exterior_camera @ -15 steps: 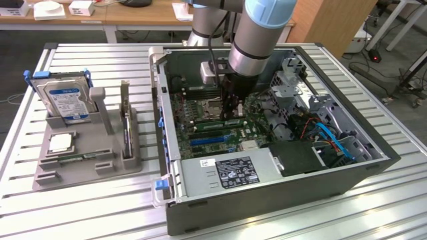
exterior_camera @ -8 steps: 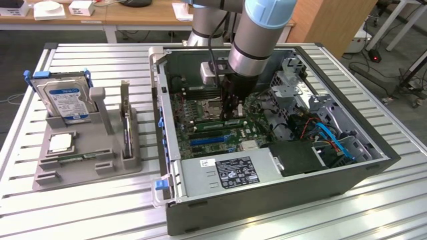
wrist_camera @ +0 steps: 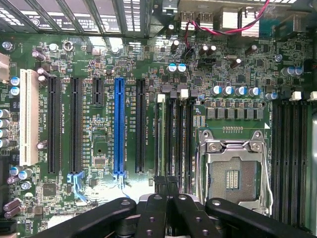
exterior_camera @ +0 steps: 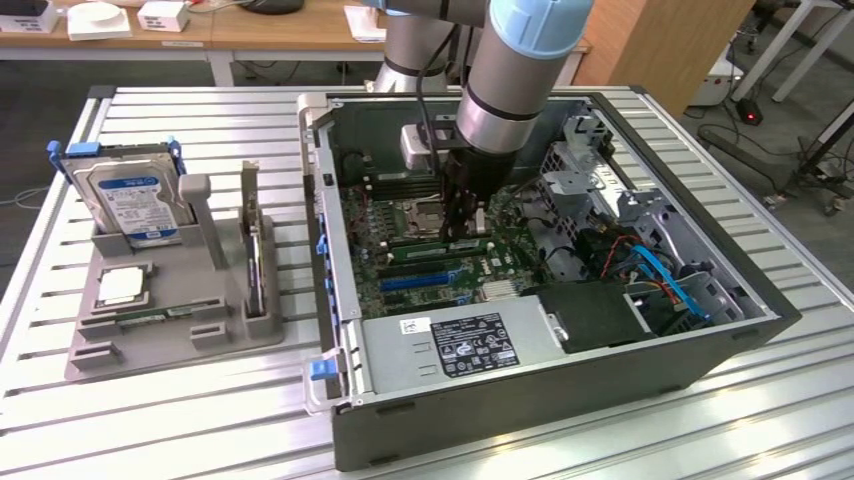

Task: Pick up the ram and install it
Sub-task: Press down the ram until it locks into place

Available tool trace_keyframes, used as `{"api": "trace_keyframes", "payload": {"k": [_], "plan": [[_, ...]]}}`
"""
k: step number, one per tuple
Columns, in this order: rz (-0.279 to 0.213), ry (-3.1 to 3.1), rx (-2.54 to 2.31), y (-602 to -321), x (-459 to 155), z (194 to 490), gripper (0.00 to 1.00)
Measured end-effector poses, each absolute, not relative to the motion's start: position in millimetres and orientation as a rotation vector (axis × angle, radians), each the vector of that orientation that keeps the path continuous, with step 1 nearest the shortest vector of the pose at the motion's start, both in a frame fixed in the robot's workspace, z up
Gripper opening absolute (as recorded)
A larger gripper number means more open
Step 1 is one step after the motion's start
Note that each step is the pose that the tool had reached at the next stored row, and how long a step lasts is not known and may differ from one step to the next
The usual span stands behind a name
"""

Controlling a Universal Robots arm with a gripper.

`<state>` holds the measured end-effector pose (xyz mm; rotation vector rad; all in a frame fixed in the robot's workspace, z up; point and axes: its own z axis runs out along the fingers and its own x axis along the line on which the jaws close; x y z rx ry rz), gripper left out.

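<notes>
My gripper [exterior_camera: 462,232] reaches down into the open computer case [exterior_camera: 400,420], over the motherboard. Its dark fingers are shut and pressed together, with nothing visible between them. In the wrist view the gripper [wrist_camera: 167,182] hovers over the black memory slots [wrist_camera: 178,139] beside the empty processor socket [wrist_camera: 233,173]. A thin green strip [wrist_camera: 159,134] runs along the outermost of these slots, edge on, like a ram seated there; I cannot tell whether the tips touch it. Another ram [exterior_camera: 250,240] stands upright in the grey fixture [exterior_camera: 174,345] at the exterior view's left.
The fixture also holds a silver hard drive [exterior_camera: 134,200] and a small square processor chip [exterior_camera: 120,287]. The case's drive cages and blue cables [exterior_camera: 661,275] crowd the exterior view's right. The power supply [exterior_camera: 461,345] sits at the near side. The slatted metal table [exterior_camera: 160,430] surrounds everything.
</notes>
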<state>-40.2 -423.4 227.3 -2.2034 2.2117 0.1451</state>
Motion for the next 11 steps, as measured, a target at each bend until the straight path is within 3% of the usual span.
{"api": "trace_keyframes", "payload": {"k": [11], "plan": [[0.145,2.212,-2.203,-423.4,-40.3,226.4,0.09]]}}
